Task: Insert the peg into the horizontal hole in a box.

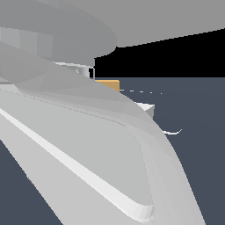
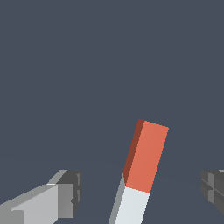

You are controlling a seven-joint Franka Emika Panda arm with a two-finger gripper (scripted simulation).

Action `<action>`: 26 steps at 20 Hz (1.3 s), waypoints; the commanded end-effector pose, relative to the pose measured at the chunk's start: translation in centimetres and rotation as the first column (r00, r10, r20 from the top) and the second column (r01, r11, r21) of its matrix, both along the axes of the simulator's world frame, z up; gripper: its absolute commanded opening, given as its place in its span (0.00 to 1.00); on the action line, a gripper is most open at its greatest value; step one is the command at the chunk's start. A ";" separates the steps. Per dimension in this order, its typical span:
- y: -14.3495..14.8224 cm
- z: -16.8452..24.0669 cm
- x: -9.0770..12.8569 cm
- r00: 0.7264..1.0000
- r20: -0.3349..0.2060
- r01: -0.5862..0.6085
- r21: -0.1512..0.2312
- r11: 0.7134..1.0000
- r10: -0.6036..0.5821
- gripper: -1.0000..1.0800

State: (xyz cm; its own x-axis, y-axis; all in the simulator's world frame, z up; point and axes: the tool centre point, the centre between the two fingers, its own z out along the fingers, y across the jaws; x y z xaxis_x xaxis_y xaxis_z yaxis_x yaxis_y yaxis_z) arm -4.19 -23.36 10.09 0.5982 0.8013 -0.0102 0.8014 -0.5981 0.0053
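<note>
Wrist view, nearest first: the claw stands released, one finger to one side of the peg and the other well apart on the far side, neither touching it. The peg lies on the dark surface between them, its pale half toward the camera and its red-orange half pointing away, skewed relative to the line joining the fingers. I judge the first risk to be here: closing on a skewed bar may rotate or push it rather than seat it, and the peg sits nearer one finger, so that finger would strike first. Exterior view: the arm fills most of the frame, and only a sliver of the box shows beyond it, farther off than the peg. Its hole is hidden, so I cannot confirm alignment from here; a tilted grasp would likely jam at the entrance.
</note>
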 end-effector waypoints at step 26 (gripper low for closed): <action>-7.7 -8.1 -6.1 0.962 0.002 0.274 0.011 0.962 -0.274 0.96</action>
